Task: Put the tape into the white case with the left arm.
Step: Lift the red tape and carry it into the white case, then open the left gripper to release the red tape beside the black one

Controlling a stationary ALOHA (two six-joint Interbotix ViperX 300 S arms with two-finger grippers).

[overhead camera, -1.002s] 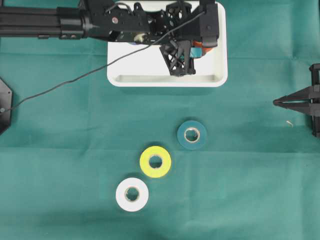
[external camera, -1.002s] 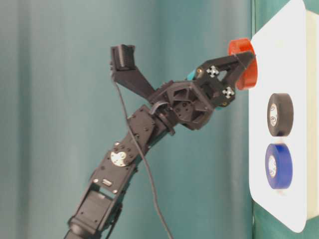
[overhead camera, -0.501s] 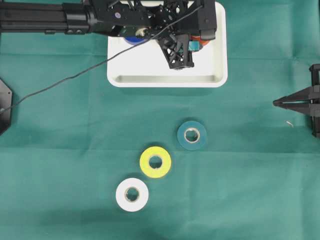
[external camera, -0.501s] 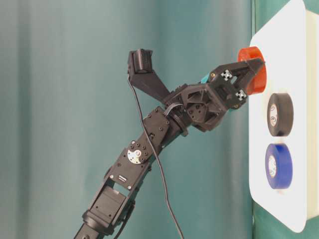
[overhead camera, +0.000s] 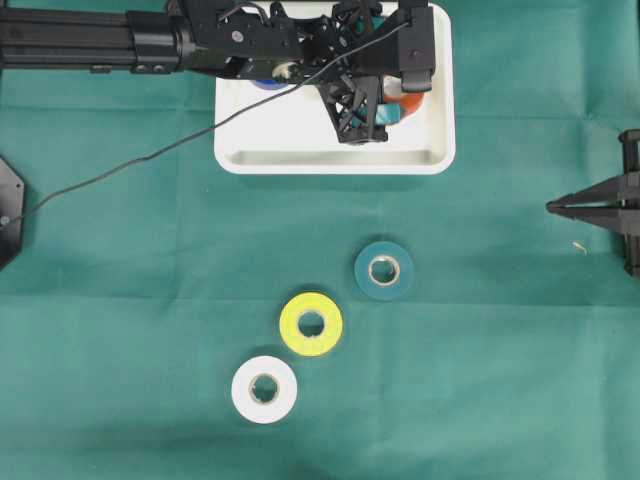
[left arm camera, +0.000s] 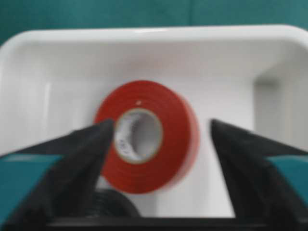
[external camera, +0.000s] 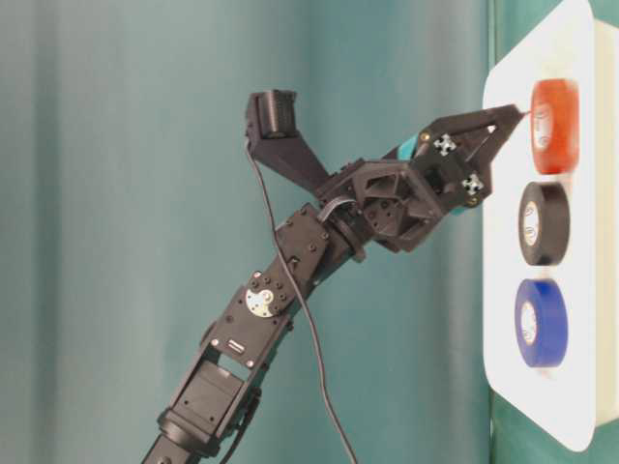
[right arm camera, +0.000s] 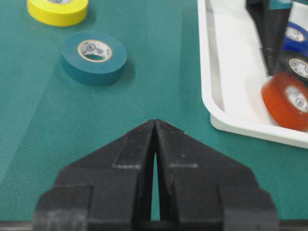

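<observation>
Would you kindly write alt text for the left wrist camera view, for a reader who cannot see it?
A red tape roll lies flat inside the white case, seen between the two spread black prongs of the left claw, which is open and not gripping it. The edge of a black tape roll shows at the bottom, and green cloth lies beyond the case's far rim.

Red tape roll lies flat in white case, between and just beyond spread tips of left gripper, untouched. Black roll, blue roll lie beside it.
</observation>
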